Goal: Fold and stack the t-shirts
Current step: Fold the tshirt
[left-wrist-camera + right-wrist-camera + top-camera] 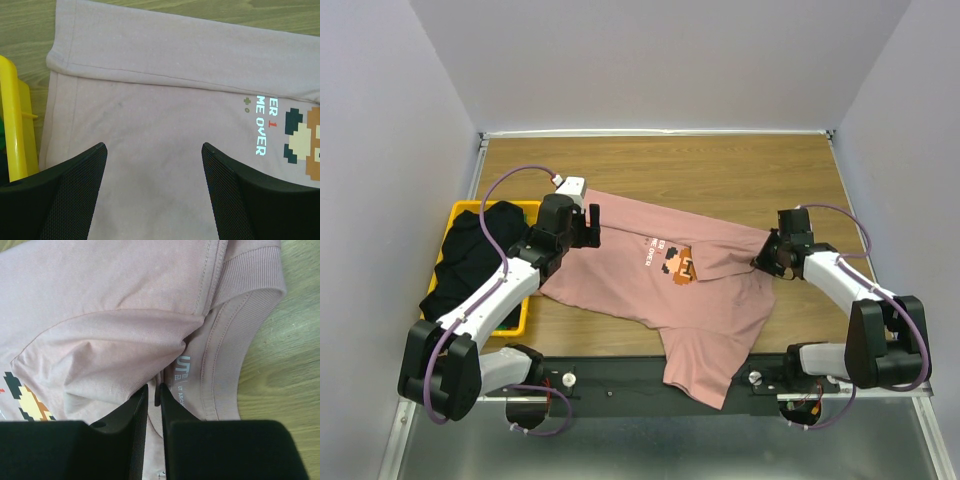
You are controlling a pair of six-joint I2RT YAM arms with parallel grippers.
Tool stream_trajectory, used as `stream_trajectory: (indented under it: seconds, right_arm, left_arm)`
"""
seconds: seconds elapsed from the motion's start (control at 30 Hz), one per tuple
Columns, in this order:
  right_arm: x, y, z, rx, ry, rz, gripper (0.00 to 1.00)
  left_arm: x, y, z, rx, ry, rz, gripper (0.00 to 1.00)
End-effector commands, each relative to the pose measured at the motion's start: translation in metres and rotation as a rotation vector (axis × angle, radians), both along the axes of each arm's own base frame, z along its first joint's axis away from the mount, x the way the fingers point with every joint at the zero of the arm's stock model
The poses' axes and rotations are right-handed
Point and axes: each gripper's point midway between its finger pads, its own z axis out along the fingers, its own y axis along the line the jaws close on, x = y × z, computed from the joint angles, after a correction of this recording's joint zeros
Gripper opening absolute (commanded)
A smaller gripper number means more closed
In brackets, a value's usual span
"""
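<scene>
The pink shirt [660, 285] is spread print-up on the counter [720, 170], one sleeve [705, 370] draped over the near edge; the black shirt [470, 260] is seen in the basket [465, 208]. The right jaws are clamped on a thin pinch of cloth beside the collar [235, 340]. The left jaws are held apart above the hem end, gripping nothing. If pulled from the collar alone, the shirt is likely dragged and bunched, or the pinch lost

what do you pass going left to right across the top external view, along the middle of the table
yellow basket with the black t-shirt in it → left gripper, open over the dusty-pink t-shirt → pixel-art face print → right gripper, shut on that shirt
</scene>
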Motion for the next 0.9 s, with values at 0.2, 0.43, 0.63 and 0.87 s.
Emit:
stream_trajectory:
  seconds: [0.2,0.43,0.63,0.87]
  right_arm:
    - [-0.003,-0.006,-0.001,-0.026,0.028,-0.007,0.1]
    - [-0.014,0.003,0.008,0.024,0.018,0.019,0.01]
    - [-0.034,0.012,0.016,0.085,0.046,0.034,0.01]
    - [-0.051,0.027,0.024,0.18,0.058,0.046,0.01]
  left_arm:
    - [0.002,-0.005,0.007,-0.009,-0.022,-0.025,0.84]
    - [0.002,-0.005,0.009,-0.01,-0.026,-0.025,0.84]
    - [0.002,-0.005,0.008,-0.01,-0.025,-0.029,0.84]
    - [0.001,-0.006,0.009,-0.014,-0.025,-0.034,0.84]
